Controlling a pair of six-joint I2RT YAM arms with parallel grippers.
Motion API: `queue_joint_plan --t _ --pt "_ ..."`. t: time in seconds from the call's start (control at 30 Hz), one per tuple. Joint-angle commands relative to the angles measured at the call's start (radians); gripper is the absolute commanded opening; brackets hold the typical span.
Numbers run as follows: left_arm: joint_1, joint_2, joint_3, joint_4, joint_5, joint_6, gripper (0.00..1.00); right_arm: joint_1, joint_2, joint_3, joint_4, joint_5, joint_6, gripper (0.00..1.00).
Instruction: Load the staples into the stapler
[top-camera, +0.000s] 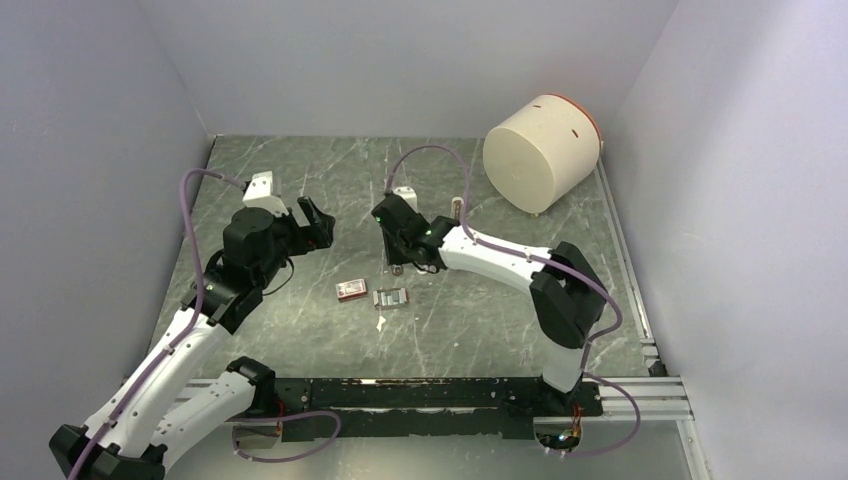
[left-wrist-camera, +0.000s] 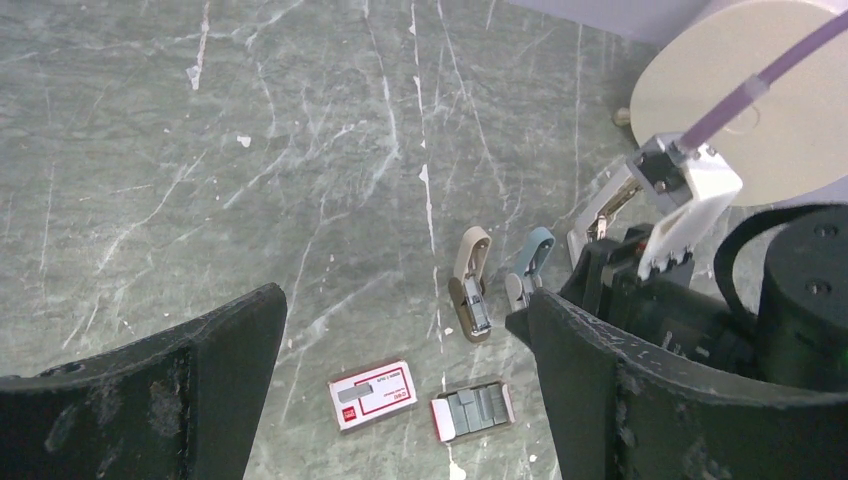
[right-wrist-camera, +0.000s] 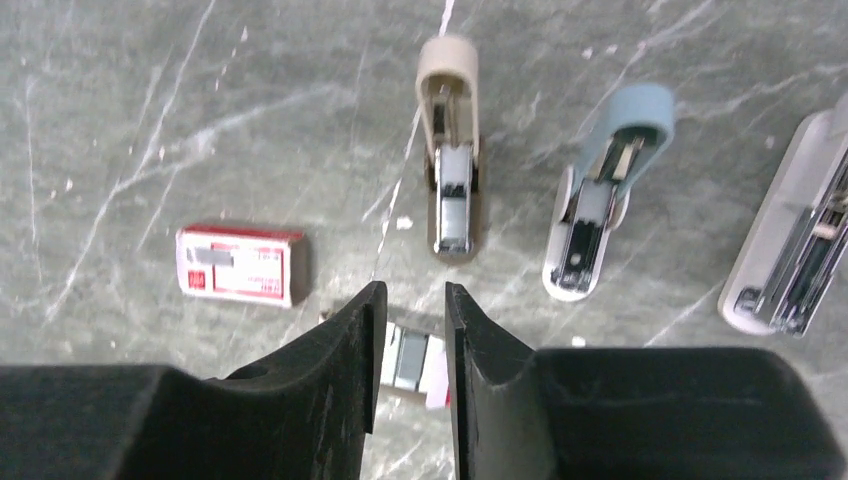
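Right gripper (right-wrist-camera: 412, 300), jaws narrowly parted and empty, is held over the staples (right-wrist-camera: 408, 358), which are laid on the table (right-wrist-camera: 150, 120) near the open beige stapler (right-wrist-camera: 450, 170). The block could be skidded or split by an off-centre pinch. Much of it is hidden by the fingers (right-wrist-camera: 330, 400); left gripper (left-wrist-camera: 400, 310) is seen wide open.

A robotics lab test cell is shown. A marbled grey desk (top-camera: 300, 170) is boxed in by plain white walls (top-camera: 80, 150) (left, back and right). Two white-and-black arms (top-camera: 180, 345) are bolted to a black rail (top-camera: 420, 392) at its near edge, aluminium framing (top-camera: 640, 400) is fixed beside it, and purple cables (top-camera: 430, 149) are looped over the arms. Three staplers (right-wrist-camera: 450, 150) are laid side by side on the desk.
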Motion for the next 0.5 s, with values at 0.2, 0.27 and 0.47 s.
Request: queue_joint_plan --t 0.2,0.27,0.47 --pt "0.004 -0.028 -0.009 0.016 0.02 -0.005 0.95 0.114 -0.017 -0.075 -0.08 -0.019 0.092 0.37" --pt "0.005 -0.028 -0.009 0.015 0.022 -0.005 0.95 0.122 0.001 -0.068 -0.081 -0.017 0.097 0.36" --pt "0.004 -0.031 -0.015 0.013 0.02 -0.007 0.95 0.128 0.044 -0.046 -0.094 0.039 0.105 0.33"
